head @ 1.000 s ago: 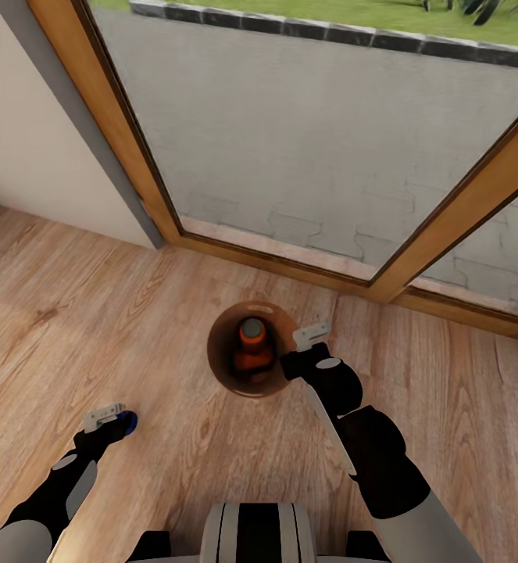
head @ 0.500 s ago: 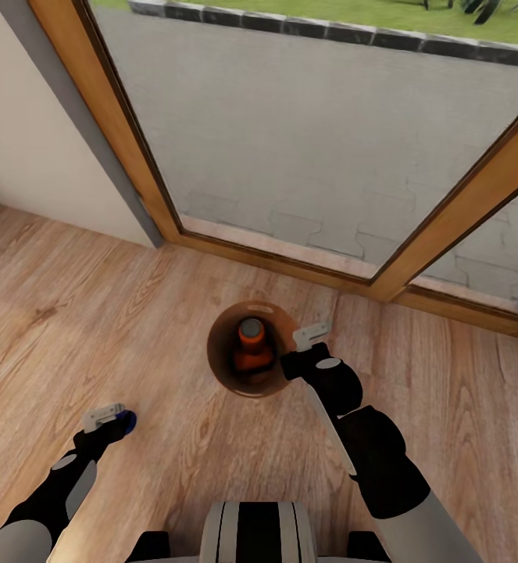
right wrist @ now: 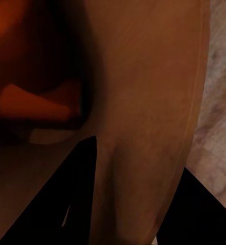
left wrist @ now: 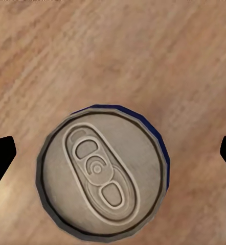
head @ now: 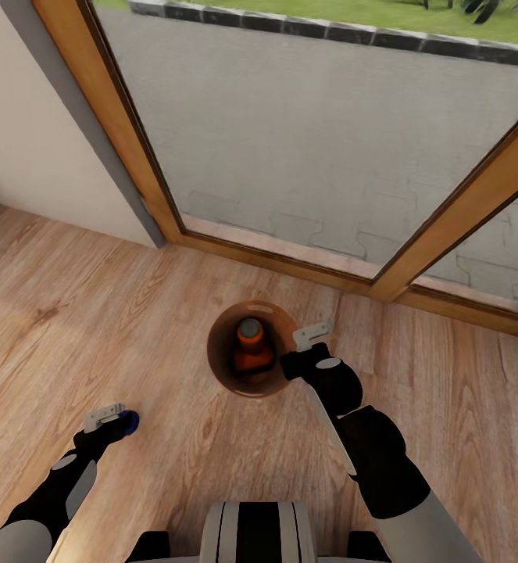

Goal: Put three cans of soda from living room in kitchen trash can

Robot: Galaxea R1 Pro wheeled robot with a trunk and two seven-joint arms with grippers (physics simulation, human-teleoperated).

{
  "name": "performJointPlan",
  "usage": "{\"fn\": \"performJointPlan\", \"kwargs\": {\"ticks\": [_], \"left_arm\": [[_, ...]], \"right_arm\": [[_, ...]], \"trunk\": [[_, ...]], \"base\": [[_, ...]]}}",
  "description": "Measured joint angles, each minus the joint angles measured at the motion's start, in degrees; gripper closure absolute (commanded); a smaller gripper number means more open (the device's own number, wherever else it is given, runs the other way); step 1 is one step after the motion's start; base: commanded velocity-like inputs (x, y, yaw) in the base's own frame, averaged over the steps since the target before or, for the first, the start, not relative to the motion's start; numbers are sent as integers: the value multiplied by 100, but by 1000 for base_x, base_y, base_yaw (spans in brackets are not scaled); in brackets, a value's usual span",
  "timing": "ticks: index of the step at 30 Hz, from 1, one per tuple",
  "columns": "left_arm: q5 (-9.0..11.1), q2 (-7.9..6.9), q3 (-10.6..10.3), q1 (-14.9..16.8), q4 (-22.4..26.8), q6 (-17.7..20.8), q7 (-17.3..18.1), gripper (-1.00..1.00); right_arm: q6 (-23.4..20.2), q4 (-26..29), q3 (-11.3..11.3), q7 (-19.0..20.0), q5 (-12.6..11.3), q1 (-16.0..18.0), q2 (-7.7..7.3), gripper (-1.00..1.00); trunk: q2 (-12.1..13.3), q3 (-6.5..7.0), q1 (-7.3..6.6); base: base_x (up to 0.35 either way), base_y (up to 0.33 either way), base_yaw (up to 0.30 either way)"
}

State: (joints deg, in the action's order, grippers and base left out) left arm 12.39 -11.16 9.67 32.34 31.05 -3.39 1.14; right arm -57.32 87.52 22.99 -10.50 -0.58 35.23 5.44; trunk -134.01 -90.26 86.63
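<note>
the right fingers [head: 312,335] pinch the rim of the bin [head: 221,367], one finger inside the wall and one outside; in the right wrist view the two dark fingers [right wrist: 67,204] straddle the glossy brown wall of the bin [right wrist: 143,102], with floor planks showing beyond the rim. inside the bin an orange can [head: 250,344] stands about upright, its silvery top facing up; in the right wrist view an orange can [right wrist: 36,104] shows dimly in the shadow at the bottom. whether a second orange can lies under it cannot be told.

the left fingers [head: 106,417] are open around the blue can [head: 130,422], which sits between them on the floor [head: 94,313]. in the left wrist view the blue can [left wrist: 103,173] is seen from straight above, its silvery top with the pull tab facing the camera and a thin blue edge along one side; the two dark fingertips [left wrist: 0,158] stand at either side of it, over wood planks.

the bin is on the floor near the bottom rail of the glass door [head: 290,141], close to where two wooden frame posts meet the sill. the blue can is well apart from the bin, toward the robot's left side. outside the glass lie grey paving, a stone kerb and grass.
</note>
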Motion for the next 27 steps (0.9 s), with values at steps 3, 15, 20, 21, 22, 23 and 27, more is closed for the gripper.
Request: {"fn": "performJointPlan", "kwargs": {"ticks": [3, 15, 20, 21, 22, 23, 27], "left_arm": [[0, 0, 0, 0, 4, 0, 0, -100], [0, 0, 0, 1, 2, -3, 0, -100], [0, 0, 0, 1, 2, -4, 0, -100], [0, 0, 0, 0, 1, -4, 0, -100], [0, 0, 0, 0, 2, -4, 0, -100], [0, 0, 0, 2, 4, -4, 0, -100], [0, 0, 0, 2, 1, -4, 0, -100]], "right_arm": [[2, 2, 0, 3, -12, 0, 0, 100], [-7, 4, -2, 1, 63, 0, 0, 100], [11, 2, 2, 8, -93, 0, 0, 100], [9, 4, 2, 7, -74, 0, 0, 100], [4, 5, 1, 5, -30, 0, 0, 100], [-2, 4, 0, 1, 12, 0, 0, 100], [0, 3, 0, 2, -2, 0, 0, 100]], "trunk": [[0, 0, 0], [0, 0, 0], [0, 0, 0], [0, 0, 0], [0, 0, 0], [0, 0, 0], [0, 0, 0]], "base": [[0, 2, 0], [-50, 38, 0], [-104, 77, 0], [-43, 32, 0], [-27, 20, 0], [-22, 16, 0], [-13, 10, 0]]}}
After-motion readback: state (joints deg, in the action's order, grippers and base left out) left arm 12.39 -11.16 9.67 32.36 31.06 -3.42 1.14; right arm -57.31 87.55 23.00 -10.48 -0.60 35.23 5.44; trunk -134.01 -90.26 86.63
